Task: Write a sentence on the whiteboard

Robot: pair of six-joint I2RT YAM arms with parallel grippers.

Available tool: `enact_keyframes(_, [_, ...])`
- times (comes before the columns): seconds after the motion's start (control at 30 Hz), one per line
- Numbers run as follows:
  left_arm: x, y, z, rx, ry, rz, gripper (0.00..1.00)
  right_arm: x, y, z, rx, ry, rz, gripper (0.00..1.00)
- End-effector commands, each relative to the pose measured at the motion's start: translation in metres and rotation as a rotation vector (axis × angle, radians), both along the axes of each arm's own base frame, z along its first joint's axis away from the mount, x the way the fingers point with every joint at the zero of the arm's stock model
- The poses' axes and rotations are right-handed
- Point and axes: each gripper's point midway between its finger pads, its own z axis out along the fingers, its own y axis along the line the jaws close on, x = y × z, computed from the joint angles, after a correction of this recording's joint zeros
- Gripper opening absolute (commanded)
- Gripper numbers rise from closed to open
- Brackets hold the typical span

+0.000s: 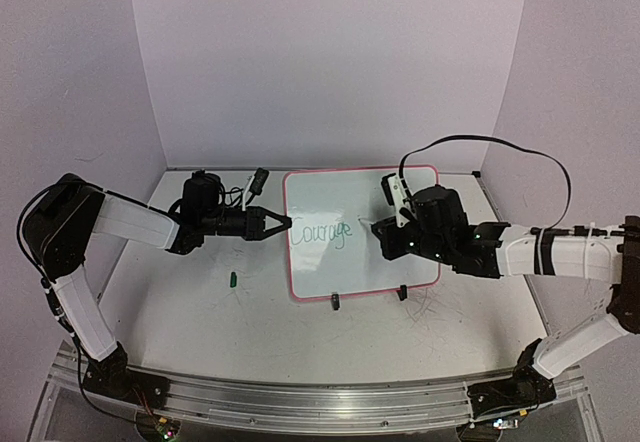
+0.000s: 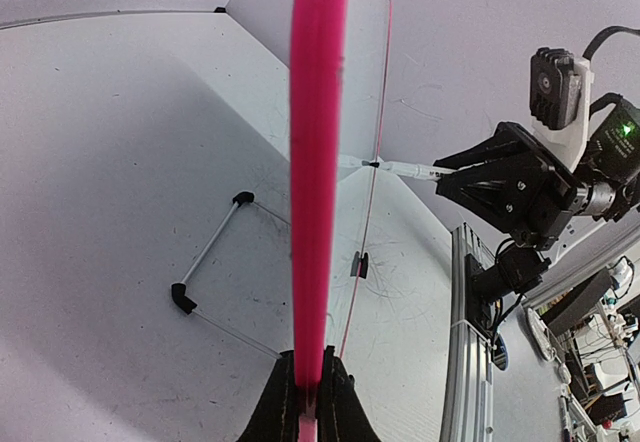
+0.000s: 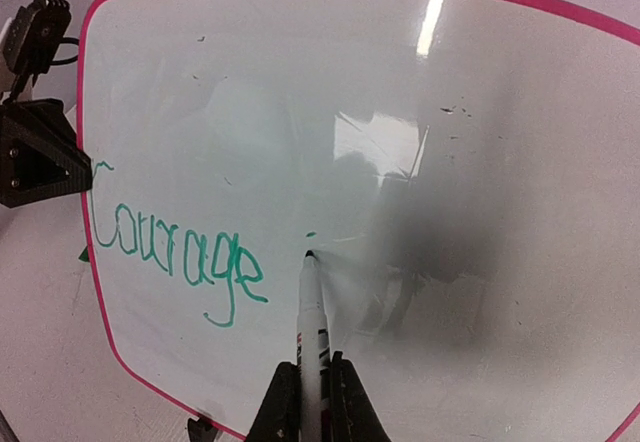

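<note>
Right wrist: marker (image 3: 312,312) at whiteboard (image 3: 450,112) (sentence (image 3: 176,252): "Courage")

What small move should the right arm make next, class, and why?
Probably draw the next word's first stroke with the marker. The board reads only "Courage", and the marker's tip sits at the board just right of that word, leaving a gap. The right gripper is shut on the marker, and the left gripper clamps the board's left edge, which should steady it.
</note>
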Motion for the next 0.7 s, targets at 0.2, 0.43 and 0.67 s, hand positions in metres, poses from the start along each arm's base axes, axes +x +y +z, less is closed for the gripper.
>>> enact_keyframes(0.2, [0.007,-0.003,0.002,0.011,-0.027,0.029,0.00,0.009,-0.001,0.003,0.011,-0.010,-0.041,0.00])
enact_keyframes(0.43, [0.007,-0.003,0.000,0.013,-0.024,0.029,0.00,0.005,-0.005,-0.002,-0.003,0.007,-0.043,0.00])
enact_keyframes(0.67, [0.007,-0.003,0.001,0.012,-0.026,0.029,0.00,0.000,-0.006,-0.011,-0.005,0.033,-0.034,0.00])
